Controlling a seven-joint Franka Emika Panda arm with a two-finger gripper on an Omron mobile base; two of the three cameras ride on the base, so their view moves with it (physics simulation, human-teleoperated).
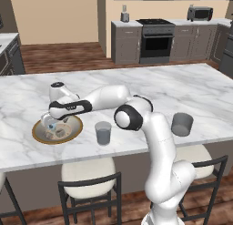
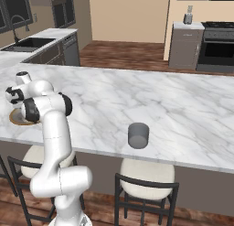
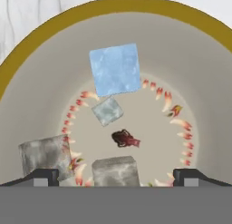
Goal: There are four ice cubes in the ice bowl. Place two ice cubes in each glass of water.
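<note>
Left base view: the pincer (image 1: 50, 124) is lowered over the ice bowl (image 1: 73, 135) on the worktop (image 1: 182, 89), presumably so that a cube may be taken. One glass of water (image 1: 103, 132) is seen just beside the bowl, the other (image 1: 182, 124) well apart to the right.

Right base view: the bowl (image 2: 16, 120) is largely masked by the arm; the darker glass (image 2: 138, 135) is seen near the worktop's front edge.

Hand view: four ice cubes are counted in the bowl; one grey cube (image 3: 115, 171) is framed between the fully spread fingertips (image 3: 43, 177). Nothing is held.

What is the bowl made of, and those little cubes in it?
The ice bowl looks like glazed ceramic: smooth beige inside, gold-brown rim, painted red pattern. The ice cubes look like ice, probably: pale, cloudy blocks, one bluish, the others grey.
</note>
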